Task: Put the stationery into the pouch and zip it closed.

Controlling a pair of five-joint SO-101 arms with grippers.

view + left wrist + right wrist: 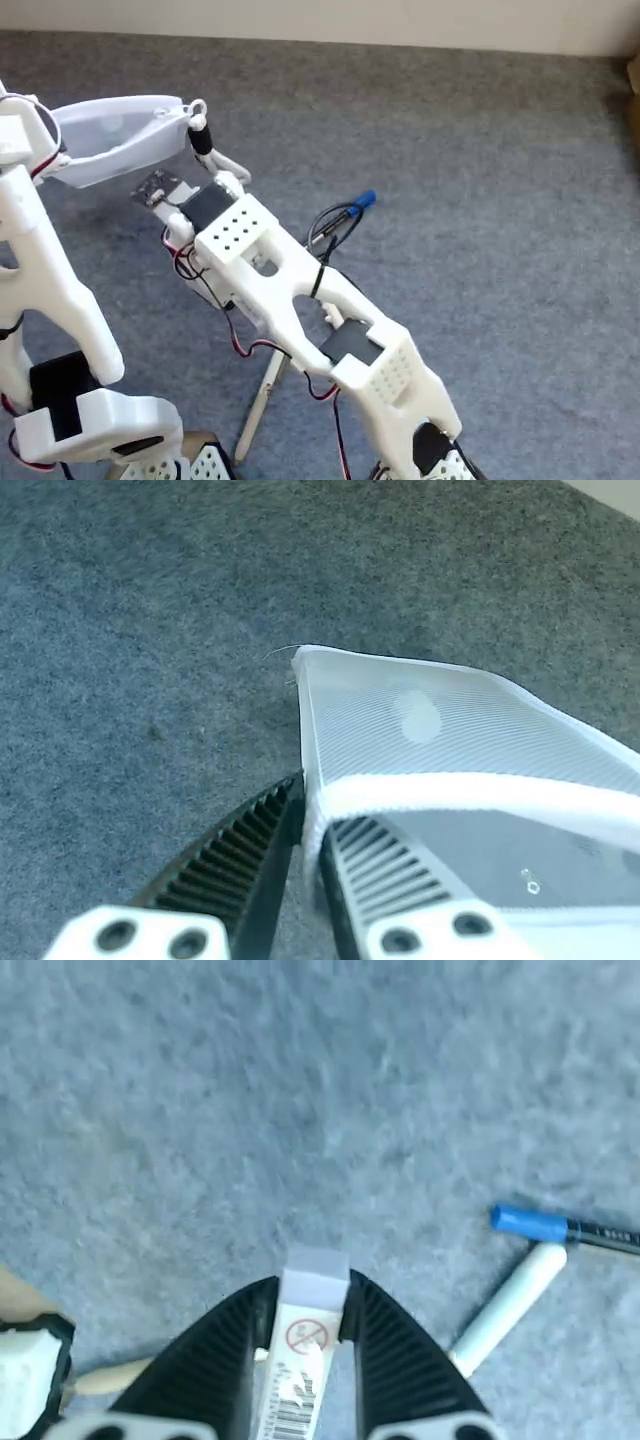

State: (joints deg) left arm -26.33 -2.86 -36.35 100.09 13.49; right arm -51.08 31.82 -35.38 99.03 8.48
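Pouch [450,730] is pinched at its edge and held up by left gripper [305,792]. White labelled stick [305,1345] is clamped in right gripper [312,1290], not yet inserted. Blue-capped pen [530,1223] and white pen [505,1310] are seen on carpet [200,1110], so zipping is judged far off.

We are looking at a white mesh pouch [450,740], its edge pinched between the jaws of the left gripper [303,825] and its body spreading out beyond their tips. We are also seeing a white stick [303,1345] with a printed label, clamped lengthwise between the jaws of the right gripper [305,1295], its pale cap poking past their tips. Beyond those jaws, off to one side, a blue-capped pen [560,1228] and a white pen [505,1310] are lying with their ends touching.
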